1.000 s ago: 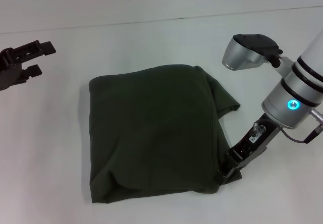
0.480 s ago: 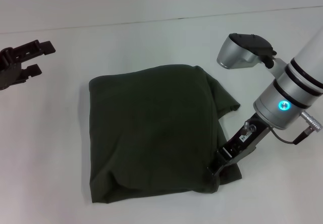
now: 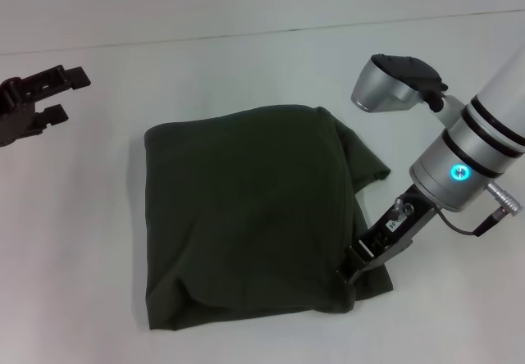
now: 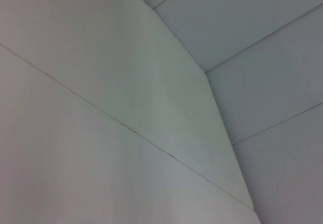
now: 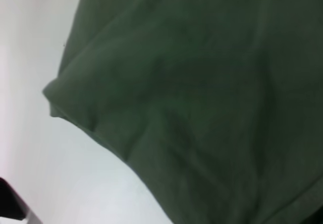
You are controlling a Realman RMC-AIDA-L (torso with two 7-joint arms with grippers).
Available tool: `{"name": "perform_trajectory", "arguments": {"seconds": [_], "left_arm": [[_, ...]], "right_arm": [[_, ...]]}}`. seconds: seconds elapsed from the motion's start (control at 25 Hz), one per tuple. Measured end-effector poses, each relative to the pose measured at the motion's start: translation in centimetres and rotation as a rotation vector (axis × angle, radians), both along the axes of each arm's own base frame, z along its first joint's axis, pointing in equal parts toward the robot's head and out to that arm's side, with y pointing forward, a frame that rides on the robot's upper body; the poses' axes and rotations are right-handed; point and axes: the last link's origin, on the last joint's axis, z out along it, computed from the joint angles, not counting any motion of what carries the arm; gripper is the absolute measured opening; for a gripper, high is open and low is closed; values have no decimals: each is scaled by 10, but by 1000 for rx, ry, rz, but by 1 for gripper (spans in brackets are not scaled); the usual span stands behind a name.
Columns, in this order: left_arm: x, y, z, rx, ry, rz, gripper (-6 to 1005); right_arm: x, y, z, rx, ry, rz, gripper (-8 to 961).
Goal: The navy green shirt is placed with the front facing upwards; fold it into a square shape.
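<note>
Right gripper (image 3: 354,272) sits at the near right corner of the dark olive-green cotton shirt (image 3: 246,216), tips buried in cloth; can't tell if they're pinching. Shirt lies mid white table (image 3: 246,69), already folded to a rough square w/ a loose flap at right. Best to tuck the flap inward, low & slow. Left gripper (image 3: 53,93) parked far left, fingers spread.

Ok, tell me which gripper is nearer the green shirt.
The right. The right gripper is at the near right corner of the green shirt, touching the cloth; the left gripper hangs well off to its far left.
</note>
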Motion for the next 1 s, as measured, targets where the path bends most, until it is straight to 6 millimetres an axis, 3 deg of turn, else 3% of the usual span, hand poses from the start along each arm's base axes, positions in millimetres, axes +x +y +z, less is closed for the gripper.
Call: {"name": "perform_trajectory", "arguments": {"seconds": [0.2, 0.52, 1.0], "left_arm": [[0, 0, 0, -2, 1, -1, 948], [1, 0, -1, -2, 0, -2, 949], [0, 0, -1, 0, -1, 1, 948]], "right_arm": [[-2, 0, 1, -2, 10, 0, 166], [-4, -1, 5, -21, 10, 0, 12], [-12, 10, 47, 22, -48, 25, 18]]}}
